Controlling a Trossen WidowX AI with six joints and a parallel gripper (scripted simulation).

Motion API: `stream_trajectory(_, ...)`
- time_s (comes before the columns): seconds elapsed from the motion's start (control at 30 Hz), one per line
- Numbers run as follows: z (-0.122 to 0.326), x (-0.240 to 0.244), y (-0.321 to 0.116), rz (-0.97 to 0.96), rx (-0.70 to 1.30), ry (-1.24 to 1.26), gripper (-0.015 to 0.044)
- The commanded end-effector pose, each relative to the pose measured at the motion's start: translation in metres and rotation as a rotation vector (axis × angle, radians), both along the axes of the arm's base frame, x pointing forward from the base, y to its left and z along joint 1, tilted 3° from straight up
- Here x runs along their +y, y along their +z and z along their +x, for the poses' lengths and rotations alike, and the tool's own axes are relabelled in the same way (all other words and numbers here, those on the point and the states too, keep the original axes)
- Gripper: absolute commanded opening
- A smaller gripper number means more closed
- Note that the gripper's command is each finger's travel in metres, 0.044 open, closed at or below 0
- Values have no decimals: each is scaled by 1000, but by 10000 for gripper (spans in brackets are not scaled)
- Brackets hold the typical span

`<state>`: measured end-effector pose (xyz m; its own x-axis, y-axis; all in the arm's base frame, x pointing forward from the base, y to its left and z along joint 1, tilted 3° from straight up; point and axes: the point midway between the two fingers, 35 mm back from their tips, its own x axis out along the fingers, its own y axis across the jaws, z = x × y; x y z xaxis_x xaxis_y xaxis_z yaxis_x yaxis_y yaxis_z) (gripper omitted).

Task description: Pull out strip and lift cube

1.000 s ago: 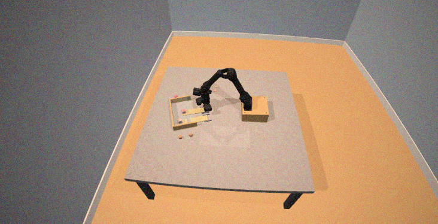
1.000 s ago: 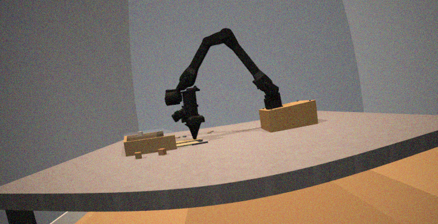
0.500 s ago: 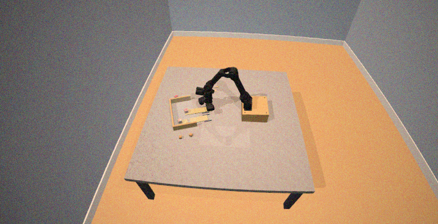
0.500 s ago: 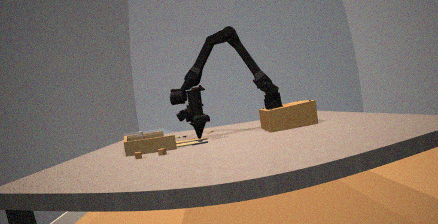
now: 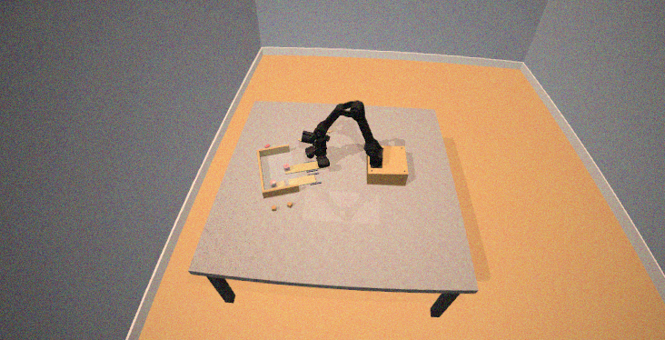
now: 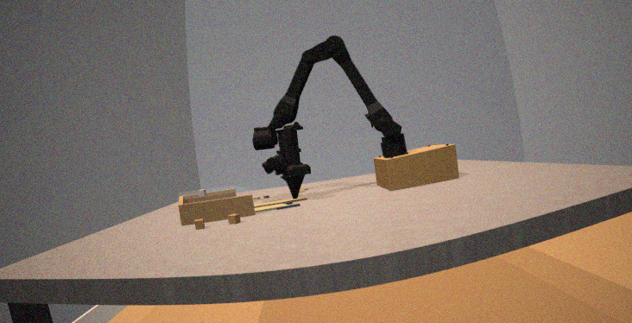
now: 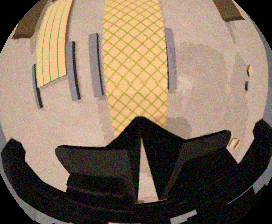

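My gripper [image 5: 324, 165] [image 6: 295, 196] [image 7: 139, 120] is shut and empty, pointing down at the near end of the cross-hatched strip [image 5: 304, 167] [image 7: 134, 60]. Whether the fingertips touch it is hard to tell. This strip runs into the wooden frame, and a pinkish cube [image 5: 286, 166] sits at its far end. The lined strip [image 5: 302, 180] [image 7: 54, 42] lies beside it, with a gap to a short piece farther in. Another pinkish cube [image 5: 273, 184] stands by that piece. No label on either cube is readable. The strip tip under the fingers is partly hidden.
The three-sided wooden frame [image 5: 281, 192] [image 6: 217, 211] surrounds the strips' far ends. Grey rails [image 7: 95, 65] [image 7: 171, 60] flank the cross-hatched strip. Two small orange blocks [image 5: 273, 207] [image 5: 290, 205] lie outside the frame; a reddish block [image 5: 267, 145] lies beyond its back side. The arm stands on a wooden box [image 5: 395, 163] [image 6: 418, 170].
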<state>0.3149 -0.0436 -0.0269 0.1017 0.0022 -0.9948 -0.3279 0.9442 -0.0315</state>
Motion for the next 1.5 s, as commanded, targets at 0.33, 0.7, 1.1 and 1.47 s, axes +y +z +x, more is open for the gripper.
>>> stream_trajectory(0.33,-25,-8,-6,0,21,-1,0)
stream_trajectory(0.7,-40,-14,-8,-1,23,-1,0)
stream_trajectory(1.1,-57,-20,-9,-1,24,-1,0)
stream_trajectory(1.47,-72,-26,-11,-2,25,-1,0)
